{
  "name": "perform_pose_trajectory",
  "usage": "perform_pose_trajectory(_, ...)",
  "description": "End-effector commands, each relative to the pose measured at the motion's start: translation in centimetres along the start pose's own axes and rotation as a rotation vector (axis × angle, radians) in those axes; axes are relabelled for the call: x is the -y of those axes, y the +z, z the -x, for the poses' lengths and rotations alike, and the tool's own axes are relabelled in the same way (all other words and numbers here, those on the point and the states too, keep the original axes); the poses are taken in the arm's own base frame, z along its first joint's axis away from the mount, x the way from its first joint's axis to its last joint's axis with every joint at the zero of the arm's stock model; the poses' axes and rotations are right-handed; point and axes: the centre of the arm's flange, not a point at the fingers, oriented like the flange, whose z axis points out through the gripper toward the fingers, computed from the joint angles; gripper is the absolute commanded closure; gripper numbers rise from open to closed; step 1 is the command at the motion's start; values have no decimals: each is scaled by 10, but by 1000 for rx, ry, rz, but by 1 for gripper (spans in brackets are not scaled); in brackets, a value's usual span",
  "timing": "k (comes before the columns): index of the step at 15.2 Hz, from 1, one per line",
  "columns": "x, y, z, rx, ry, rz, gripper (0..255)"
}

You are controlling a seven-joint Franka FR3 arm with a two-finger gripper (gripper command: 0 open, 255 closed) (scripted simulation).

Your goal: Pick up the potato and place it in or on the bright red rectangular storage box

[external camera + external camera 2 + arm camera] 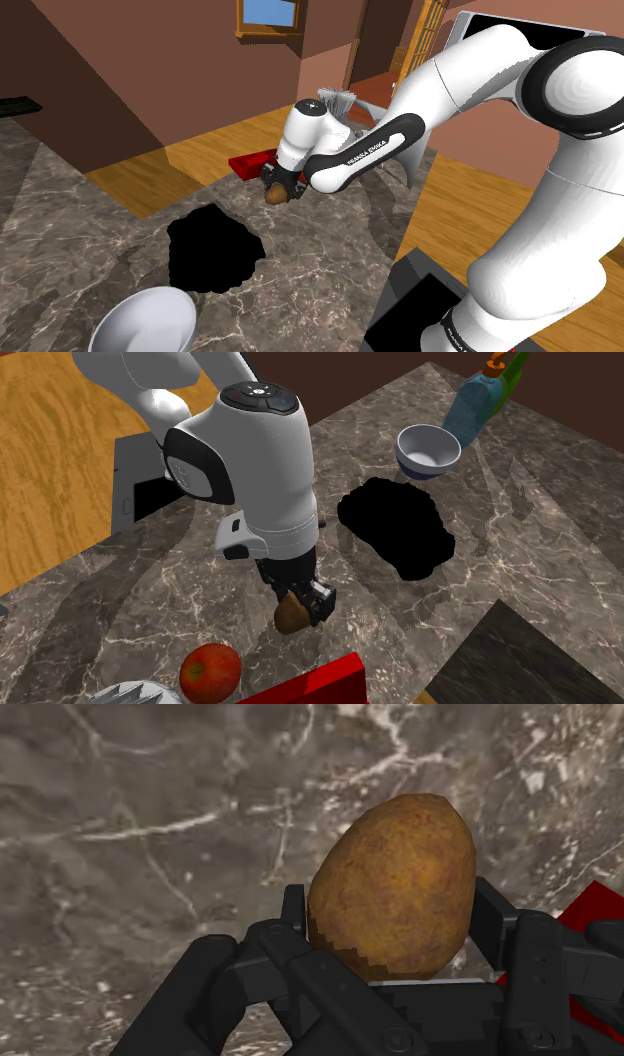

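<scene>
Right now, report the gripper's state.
Gripper: closed, holding the potato between its fingers.

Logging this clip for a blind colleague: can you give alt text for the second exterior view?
The black gripper clasps a brown potato over a dark marble counter, close to the red box at the lower edge. A red apple lies beside the box; a white bowl, a blue bottle and an irregular black area sit toward the upper right.
</scene>
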Motion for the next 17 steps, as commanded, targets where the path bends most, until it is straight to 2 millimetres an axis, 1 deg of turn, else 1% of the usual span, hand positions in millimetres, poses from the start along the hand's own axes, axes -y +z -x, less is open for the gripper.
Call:
perform_pose_trajectory(1, 0, 0, 0, 0, 0, 0, 255)
perform_pose_trajectory(9, 0, 0, 0, 0, 0, 0, 255)
perform_pose_trajectory(17, 10, -40, -8, 0, 0, 0, 255)
